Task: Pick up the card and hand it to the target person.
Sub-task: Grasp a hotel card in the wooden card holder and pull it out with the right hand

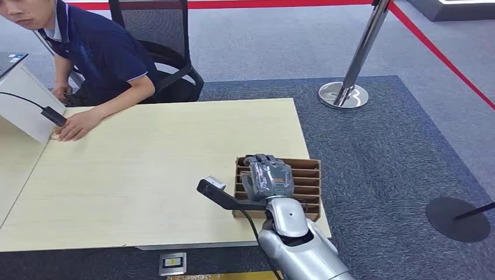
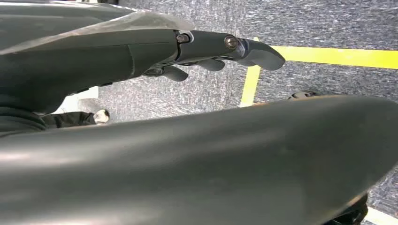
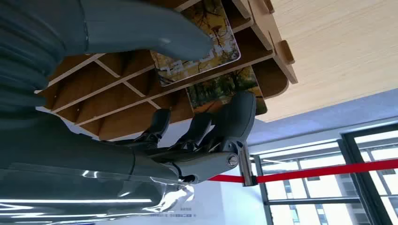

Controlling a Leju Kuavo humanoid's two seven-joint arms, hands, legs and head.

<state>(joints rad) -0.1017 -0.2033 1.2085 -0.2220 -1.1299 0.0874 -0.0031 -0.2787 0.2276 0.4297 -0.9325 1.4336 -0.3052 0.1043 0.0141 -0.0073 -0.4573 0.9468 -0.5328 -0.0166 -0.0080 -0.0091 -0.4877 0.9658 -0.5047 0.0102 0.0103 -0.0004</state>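
Right hand (image 1: 267,175) hovers spread, apparently ungripping, over the brown slotted cardboard rack (image 1: 309,181); yellow autumn-picture card (image 3: 199,42) lies between thumb and fingers.

Even bright indoor light | soft shadows | wrist views perhaps blurred (close foreground)

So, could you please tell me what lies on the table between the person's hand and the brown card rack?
In the head view, only bare tabletop lies between the person's hand and the card rack.
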